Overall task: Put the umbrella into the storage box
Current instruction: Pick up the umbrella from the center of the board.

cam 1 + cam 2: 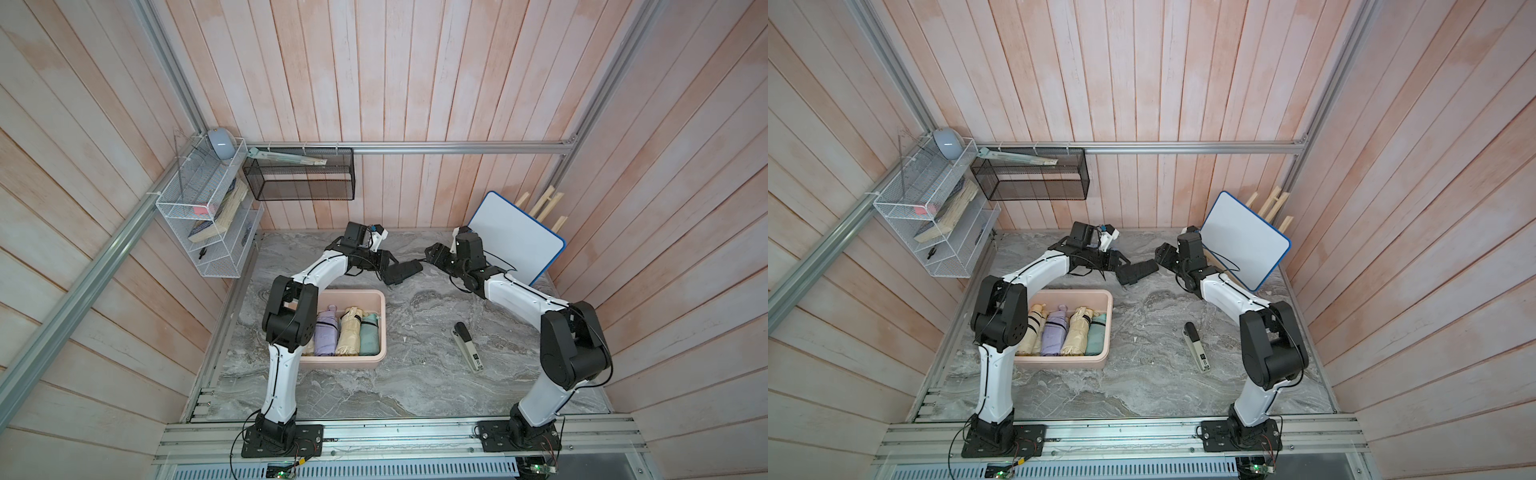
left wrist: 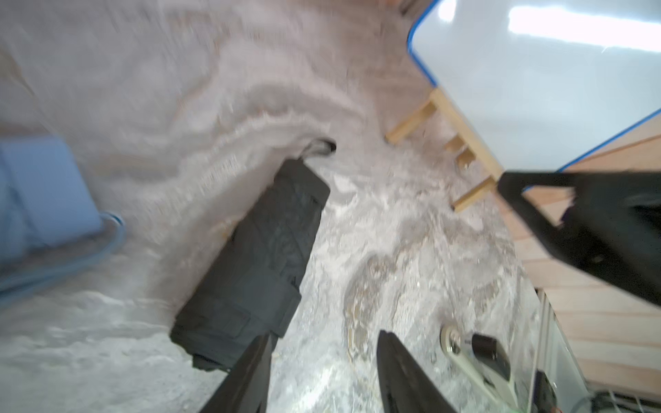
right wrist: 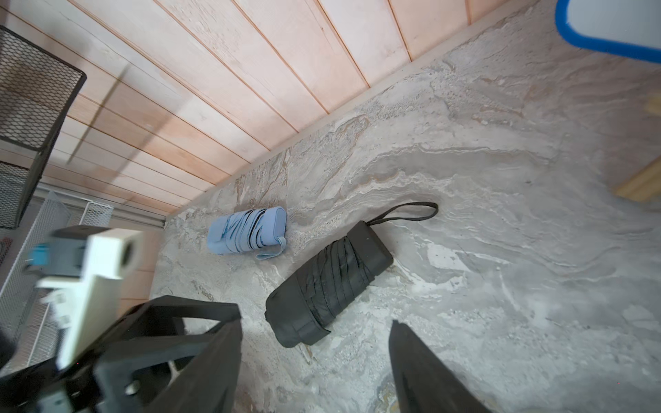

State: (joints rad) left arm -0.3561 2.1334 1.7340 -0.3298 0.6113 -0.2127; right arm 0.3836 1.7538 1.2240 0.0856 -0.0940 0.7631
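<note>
Right end effector (image 3: 314, 321) faces blue umbrella (image 3: 246, 230), hidden in both top views.

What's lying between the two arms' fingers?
A folded black umbrella lies between the left arm's fingers and the right arm's fingers, in both top views.

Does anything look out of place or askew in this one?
Two folded umbrellas lie outside the storage box: the black umbrella on the table, askew, and the blue umbrella by the back wall. Nothing looks spilled or damaged.
</note>
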